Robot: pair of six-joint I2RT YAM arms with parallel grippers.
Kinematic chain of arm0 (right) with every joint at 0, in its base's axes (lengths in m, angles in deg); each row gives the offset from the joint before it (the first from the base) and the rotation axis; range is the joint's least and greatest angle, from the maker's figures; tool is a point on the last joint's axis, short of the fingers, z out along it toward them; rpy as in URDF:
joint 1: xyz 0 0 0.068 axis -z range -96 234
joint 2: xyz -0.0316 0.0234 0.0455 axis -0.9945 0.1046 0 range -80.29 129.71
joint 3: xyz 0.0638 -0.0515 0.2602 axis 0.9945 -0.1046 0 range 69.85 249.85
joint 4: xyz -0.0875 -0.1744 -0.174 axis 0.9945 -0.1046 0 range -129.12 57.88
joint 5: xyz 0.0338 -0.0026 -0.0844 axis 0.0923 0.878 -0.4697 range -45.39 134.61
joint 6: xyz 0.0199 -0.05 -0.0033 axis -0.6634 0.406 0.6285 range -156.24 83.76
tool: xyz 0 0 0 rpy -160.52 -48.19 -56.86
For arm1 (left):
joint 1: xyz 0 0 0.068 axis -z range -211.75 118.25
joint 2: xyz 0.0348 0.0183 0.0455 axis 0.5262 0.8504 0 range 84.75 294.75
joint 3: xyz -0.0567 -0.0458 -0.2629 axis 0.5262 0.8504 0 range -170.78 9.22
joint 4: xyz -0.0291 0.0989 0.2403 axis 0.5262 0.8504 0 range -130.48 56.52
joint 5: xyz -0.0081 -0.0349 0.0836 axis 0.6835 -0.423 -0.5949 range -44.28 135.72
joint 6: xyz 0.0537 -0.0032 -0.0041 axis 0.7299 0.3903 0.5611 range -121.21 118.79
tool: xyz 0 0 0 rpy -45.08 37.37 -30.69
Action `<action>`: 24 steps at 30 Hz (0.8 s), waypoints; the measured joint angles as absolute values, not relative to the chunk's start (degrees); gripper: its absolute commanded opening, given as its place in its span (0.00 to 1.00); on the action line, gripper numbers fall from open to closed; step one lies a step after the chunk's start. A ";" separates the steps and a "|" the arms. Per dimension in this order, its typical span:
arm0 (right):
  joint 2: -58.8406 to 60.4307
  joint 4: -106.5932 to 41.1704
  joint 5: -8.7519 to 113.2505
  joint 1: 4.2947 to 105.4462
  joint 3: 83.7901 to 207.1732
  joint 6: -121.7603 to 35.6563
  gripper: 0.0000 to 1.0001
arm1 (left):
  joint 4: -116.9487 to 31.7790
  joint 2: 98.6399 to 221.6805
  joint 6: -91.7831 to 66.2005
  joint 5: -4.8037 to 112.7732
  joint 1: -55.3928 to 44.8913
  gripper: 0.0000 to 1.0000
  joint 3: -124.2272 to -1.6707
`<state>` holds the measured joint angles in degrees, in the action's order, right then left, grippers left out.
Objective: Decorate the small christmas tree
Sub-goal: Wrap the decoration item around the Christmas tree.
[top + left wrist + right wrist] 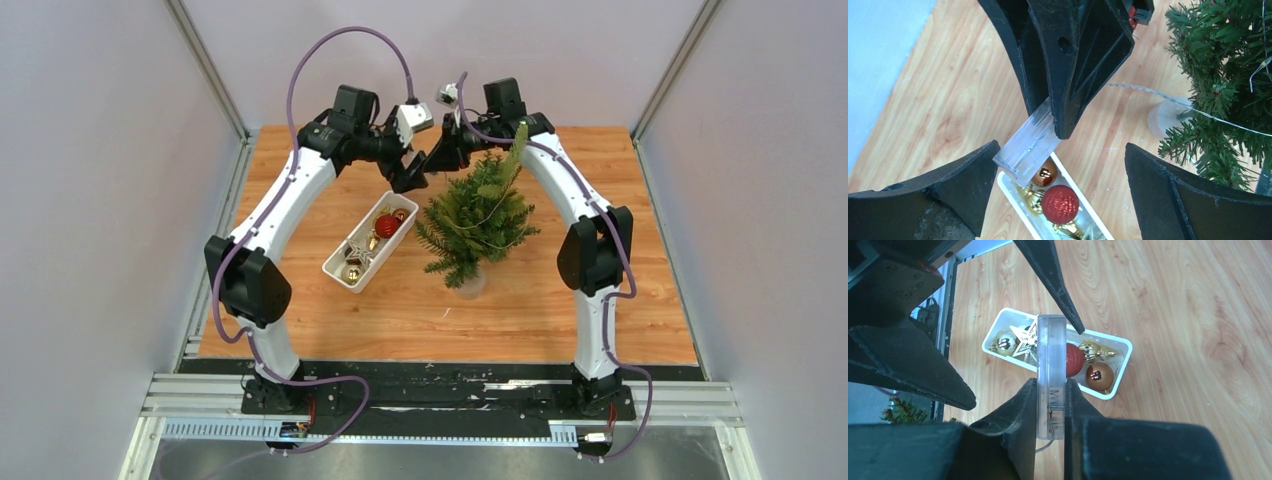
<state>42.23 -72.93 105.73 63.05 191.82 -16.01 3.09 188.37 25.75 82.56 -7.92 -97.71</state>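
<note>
The right gripper [1051,390] pinches a clear plastic box [1051,360] above the far middle of the table [560,310], the left gripper [1060,147] is spread wide close to it, and the small christmas tree [478,215] stands just right of the white tray [340,268].

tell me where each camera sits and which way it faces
Top: above and behind, looking down on table, tree and tray; both arms show.
Left wrist: looks down between its own open jaws at the tray and tree.
Right wrist: looks down past its jaws, shut on a clear box, at the tray.
Wrist views share box and tray.
</note>
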 measured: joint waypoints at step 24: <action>35.22 -60.63 83.96 65.45 185.18 -34.00 0.00 | 6.19 171.93 22.01 86.78 -7.72 1.00 -98.39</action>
